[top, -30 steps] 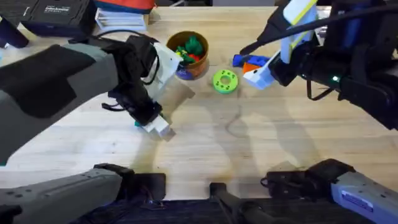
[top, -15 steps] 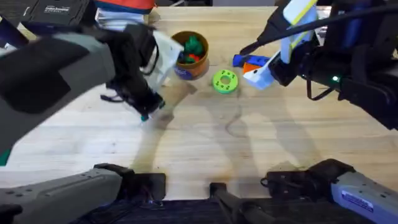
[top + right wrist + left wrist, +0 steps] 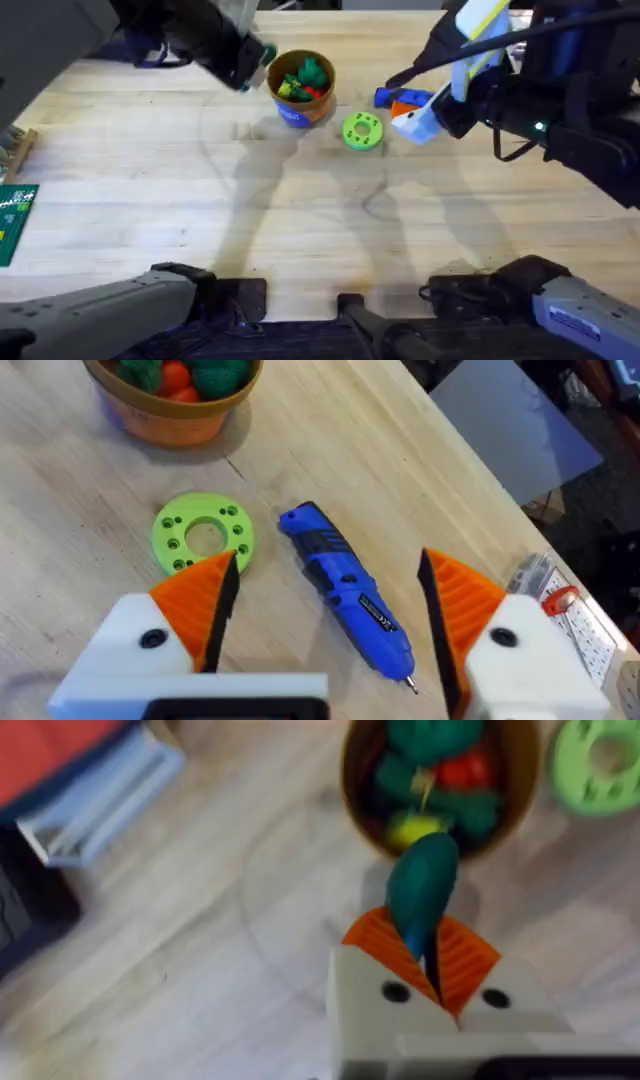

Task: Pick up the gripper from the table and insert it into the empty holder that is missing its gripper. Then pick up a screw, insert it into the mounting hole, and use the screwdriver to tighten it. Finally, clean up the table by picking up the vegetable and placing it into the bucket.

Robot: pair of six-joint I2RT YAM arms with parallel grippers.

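Observation:
My left gripper (image 3: pixel 255 55) hangs just left of the bucket's rim, shut on the dark green vegetable (image 3: pixel 422 888). The vegetable sticks out from between the orange pads (image 3: pixel 370 935) toward the brown bucket (image 3: pixel 350 780), which holds several toy vegetables. In the overhead view the bucket (image 3: pixel 318 108) stands at the back middle of the table (image 3: pixel 300 220). The blue screwdriver (image 3: pixel 345 595) lies on the wood right of a green ring (image 3: pixel 200 535). Above the screwdriver (image 3: pixel 386 97) my right gripper (image 3: pixel 325 565) is open, its fingers astride it. The loose gripper, the holder and the screw are out of view.
The green ring (image 3: pixel 362 131) lies between bucket and screwdriver. Books and a black box (image 3: pixel 90 22) sit at the back left. A green board (image 3: pixel 15 215) lies at the left edge. Both arm bases fill the front edge.
My left arm rose from the table's left middle and swung back and right to the bucket, carrying the vegetable. The right arm has not moved.

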